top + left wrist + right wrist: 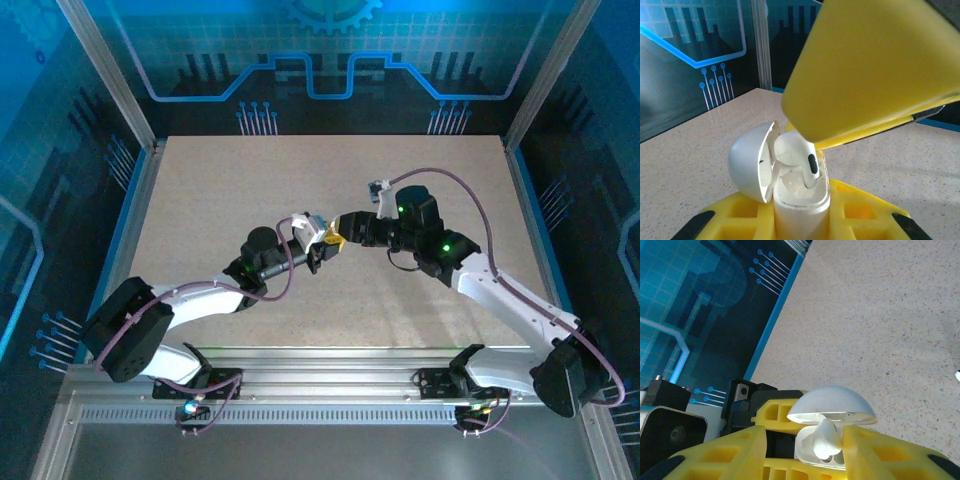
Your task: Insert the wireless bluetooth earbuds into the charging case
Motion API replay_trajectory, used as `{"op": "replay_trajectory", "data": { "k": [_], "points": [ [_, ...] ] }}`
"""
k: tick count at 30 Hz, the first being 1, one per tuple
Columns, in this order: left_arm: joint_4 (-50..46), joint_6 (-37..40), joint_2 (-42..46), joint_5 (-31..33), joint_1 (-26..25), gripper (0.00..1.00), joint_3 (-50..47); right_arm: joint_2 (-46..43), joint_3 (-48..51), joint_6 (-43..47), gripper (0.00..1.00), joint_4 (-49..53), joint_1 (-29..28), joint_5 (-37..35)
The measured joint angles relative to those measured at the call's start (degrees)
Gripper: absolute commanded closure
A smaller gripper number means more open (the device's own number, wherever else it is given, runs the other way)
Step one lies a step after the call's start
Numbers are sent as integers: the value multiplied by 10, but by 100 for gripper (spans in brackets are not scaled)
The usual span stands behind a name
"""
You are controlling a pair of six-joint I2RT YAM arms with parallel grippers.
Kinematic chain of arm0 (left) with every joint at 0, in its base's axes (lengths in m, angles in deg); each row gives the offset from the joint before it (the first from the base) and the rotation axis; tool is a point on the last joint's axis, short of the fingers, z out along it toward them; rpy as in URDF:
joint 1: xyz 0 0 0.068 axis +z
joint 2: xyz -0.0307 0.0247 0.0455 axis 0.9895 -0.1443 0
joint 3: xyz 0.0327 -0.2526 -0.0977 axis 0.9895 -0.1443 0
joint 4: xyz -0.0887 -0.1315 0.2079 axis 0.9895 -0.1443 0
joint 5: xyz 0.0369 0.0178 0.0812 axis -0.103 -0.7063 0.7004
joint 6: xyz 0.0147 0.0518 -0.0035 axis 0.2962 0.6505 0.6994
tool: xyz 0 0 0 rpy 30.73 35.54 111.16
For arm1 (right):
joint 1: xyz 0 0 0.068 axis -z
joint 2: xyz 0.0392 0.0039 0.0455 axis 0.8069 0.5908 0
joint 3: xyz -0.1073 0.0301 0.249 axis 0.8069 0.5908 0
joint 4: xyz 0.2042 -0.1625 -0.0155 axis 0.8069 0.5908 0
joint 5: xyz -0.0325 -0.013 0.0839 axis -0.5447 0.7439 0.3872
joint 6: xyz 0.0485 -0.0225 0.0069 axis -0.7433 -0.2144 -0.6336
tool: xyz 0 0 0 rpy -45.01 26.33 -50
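Seating step. Case [805,200] (lid up) clamped in left gripper [801,215]; earbud [826,440] stem-down, partly inside. Right gripper [805,432] fingers apart, straddling earbud. Next, prob.: press straight down w/o tilting, then withdraw.

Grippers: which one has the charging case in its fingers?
The left gripper: its yellow fingers clamp the open white charging case. On the right gripper the fingers stand apart around an earbud at the case's mouth.

Earbud [796,152] apparently sits in open case [801,212].
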Motion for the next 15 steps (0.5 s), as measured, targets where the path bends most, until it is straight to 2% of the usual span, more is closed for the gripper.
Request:
{"op": "replay_trajectory", "data": {
  "k": [15],
  "points": [
    [-25, 3, 16, 10, 0, 83, 0, 11, -9, 3, 56, -4, -4, 2]
  ]
}}
